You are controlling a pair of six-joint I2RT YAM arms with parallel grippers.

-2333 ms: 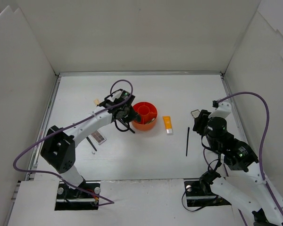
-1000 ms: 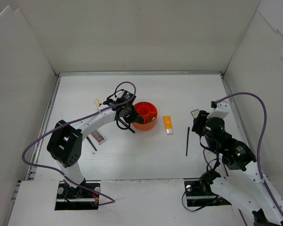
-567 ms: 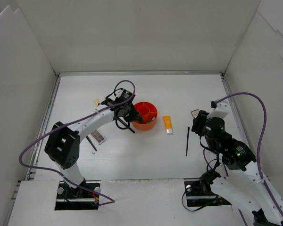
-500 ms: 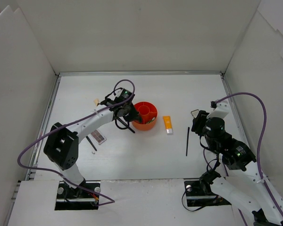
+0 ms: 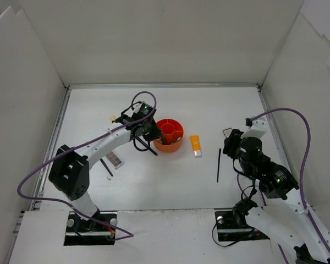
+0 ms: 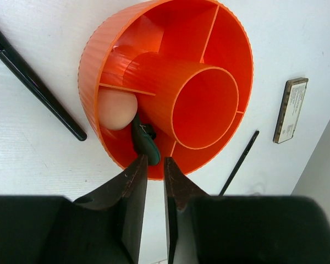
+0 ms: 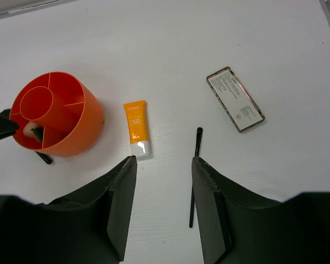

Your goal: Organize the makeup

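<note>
My left gripper [image 6: 154,159] [image 5: 153,133] hangs over the rim of the red-orange holder [image 6: 170,33] [image 5: 169,135]. Its jaws stand slightly open. A dark green item [image 6: 144,142] sits just past the fingertips in a compartment, beside a beige sponge [image 6: 116,108]. My right gripper [image 7: 164,162] [image 5: 229,144] is open and empty above the table. Below it lie an orange tube [image 7: 136,128] [image 5: 195,146], a thin black brush [image 7: 194,176] [image 5: 219,164] and a palette [image 7: 235,99] [image 5: 227,132].
A second black brush [image 6: 33,82] lies against the holder. Another palette [image 5: 114,161] [image 6: 290,110] and a brush [image 5: 107,168] [image 6: 239,163] lie at the left. A small beige piece [image 5: 113,118] sits further back. White walls [image 5: 33,99] enclose the table.
The left gripper's jaws have parted a little and now sit over the dark green item in the holder. The right arm has not moved.
</note>
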